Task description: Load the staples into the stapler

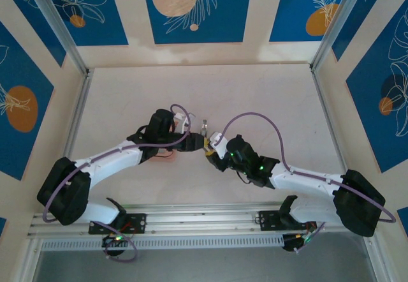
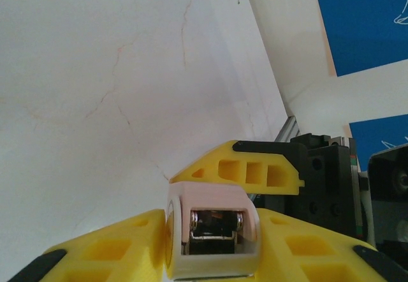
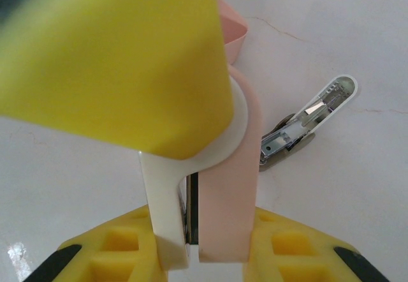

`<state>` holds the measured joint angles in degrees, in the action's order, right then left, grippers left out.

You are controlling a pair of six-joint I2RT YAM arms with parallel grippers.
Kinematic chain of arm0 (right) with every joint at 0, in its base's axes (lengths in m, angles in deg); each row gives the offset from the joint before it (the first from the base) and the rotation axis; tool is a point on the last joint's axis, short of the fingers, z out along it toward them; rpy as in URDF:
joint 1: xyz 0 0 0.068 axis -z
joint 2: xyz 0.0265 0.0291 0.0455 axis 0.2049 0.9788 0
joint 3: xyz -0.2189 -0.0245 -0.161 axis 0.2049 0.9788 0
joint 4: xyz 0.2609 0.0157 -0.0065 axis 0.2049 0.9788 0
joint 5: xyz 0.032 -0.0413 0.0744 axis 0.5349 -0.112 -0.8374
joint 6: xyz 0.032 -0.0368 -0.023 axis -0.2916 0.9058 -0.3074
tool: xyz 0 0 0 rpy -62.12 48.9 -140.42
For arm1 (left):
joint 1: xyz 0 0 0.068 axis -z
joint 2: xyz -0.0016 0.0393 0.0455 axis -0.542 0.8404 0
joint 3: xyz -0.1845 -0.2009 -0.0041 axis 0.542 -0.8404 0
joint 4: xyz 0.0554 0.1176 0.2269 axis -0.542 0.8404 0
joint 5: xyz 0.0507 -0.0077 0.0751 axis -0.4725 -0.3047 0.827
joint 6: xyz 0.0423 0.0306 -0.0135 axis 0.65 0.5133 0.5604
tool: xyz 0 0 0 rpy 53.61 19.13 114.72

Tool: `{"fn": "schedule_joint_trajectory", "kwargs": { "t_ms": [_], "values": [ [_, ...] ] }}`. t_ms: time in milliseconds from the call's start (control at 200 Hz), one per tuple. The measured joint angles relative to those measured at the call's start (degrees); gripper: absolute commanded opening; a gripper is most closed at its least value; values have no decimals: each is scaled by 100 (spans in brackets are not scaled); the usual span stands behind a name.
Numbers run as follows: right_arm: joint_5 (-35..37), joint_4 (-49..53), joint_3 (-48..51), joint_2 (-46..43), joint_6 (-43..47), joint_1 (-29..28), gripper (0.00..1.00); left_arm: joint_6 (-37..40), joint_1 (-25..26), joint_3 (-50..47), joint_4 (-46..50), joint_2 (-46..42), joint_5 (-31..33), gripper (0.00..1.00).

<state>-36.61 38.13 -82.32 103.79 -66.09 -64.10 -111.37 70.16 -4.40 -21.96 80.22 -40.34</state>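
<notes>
Both arms are on one pink-and-white piece (image 3: 223,186) with a metal channel inside. The right fingers (image 3: 115,250) are narrow and clamped on it, and the left fingers (image 2: 108,251) are pressed to its sides. Looks like a hand-over step. The stapler (image 3: 312,117) lies open on the counter (image 3: 357,199) at two o'clock, long axis eight-to-two, white tip toward two. Next up is careful alignment.

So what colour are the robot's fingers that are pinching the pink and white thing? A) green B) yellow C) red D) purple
B: in the right wrist view, the fingers closed on the pink and white piece are bright yellow.
</notes>
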Motion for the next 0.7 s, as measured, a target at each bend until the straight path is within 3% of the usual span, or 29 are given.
{"fn": "schedule_joint_trajectory", "kwargs": {
  "t_ms": [305, 490, 585, 700],
  "values": [
    [39, 22, -26, 164, -2, 26, 21, -7, 9, 0, -81, 149, 11, 30],
    [37, 57, -63, 195, -4, 39, 23, 13, 9, 0, -85, 155, 70, 16],
    [37, 66, -63, 195, -15, 44, 33, 68, 22, 0, -85, 153, 111, 10],
    [-13, 55, -66, 179, -44, 92, 54, 192, 42, -7, -120, 151, 127, 9]
  ]
}}
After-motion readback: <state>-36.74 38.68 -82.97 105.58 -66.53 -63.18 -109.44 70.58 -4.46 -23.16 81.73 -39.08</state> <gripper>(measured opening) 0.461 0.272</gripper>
